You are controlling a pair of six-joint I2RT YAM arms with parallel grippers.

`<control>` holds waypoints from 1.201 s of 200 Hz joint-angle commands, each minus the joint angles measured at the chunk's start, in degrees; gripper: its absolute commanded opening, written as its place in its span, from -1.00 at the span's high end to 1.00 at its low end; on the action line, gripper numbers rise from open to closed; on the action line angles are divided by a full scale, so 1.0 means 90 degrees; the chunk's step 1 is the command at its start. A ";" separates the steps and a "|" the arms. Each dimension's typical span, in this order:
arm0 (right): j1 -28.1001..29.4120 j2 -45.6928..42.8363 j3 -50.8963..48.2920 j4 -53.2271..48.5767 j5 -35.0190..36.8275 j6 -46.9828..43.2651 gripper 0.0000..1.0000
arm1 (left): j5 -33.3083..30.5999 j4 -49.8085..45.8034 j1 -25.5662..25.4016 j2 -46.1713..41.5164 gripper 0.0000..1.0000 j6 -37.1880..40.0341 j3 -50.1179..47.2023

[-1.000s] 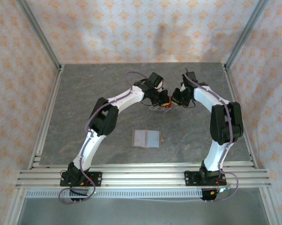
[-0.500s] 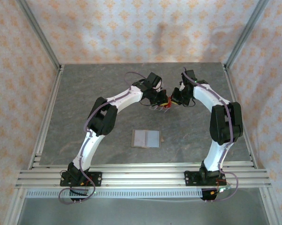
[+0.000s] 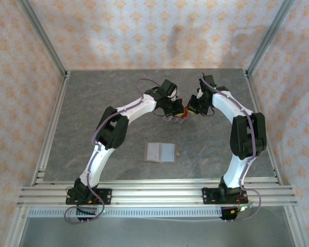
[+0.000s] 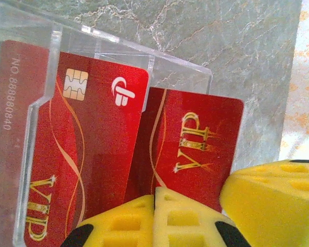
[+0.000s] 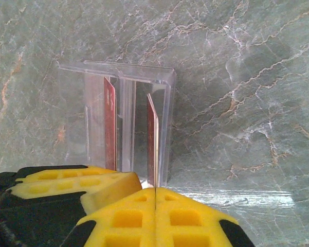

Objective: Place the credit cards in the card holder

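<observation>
- Your right gripper [image 5: 155,198] has edged slightly closer to the left gripper [image 4: 154,206] since a second ago. The left gripper, clear rack [image 5: 123,77] and card holder [image 3: 159,152] sit where they were.
- Your right gripper is clamped tight on the second card [image 5: 153,139]. From the right wrist that card is edge-on and runs straight down into the seam between the yellow pads [image 5: 195,216].
- Your left gripper is fully closed too, its pads meeting at the foot of the rack between the two cards. You can't tell from these views what it pinches, if anything.
- Two red credit cards are visible, both standing in separate slots of the clear rack.
- The chip card [image 4: 87,154] is in the slot on the left of the left wrist view, with a gold chip, a white logo and gold VIP lettering.
- The second card sits just beside it, tilted a little off the chip card's line. Its lower right corner is covered by your right gripper's yellow pad [image 4: 272,200].
- The rack stands on the grey worktop [image 3: 92,103], midway between the left and right edges and toward the far edge. Your two grippers meet at it from either side.
- The card holder lies open and flat with its grey inside up. It is midway along the worktop, closer to the near edge and apart from the rack and both grippers.
</observation>
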 commanded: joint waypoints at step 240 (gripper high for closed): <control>0.0044 -0.0137 0.0288 -0.0210 -0.0007 0.0014 1.00 | 0.0402 -0.0179 -0.0214 0.0303 1.00 -0.0636 0.0463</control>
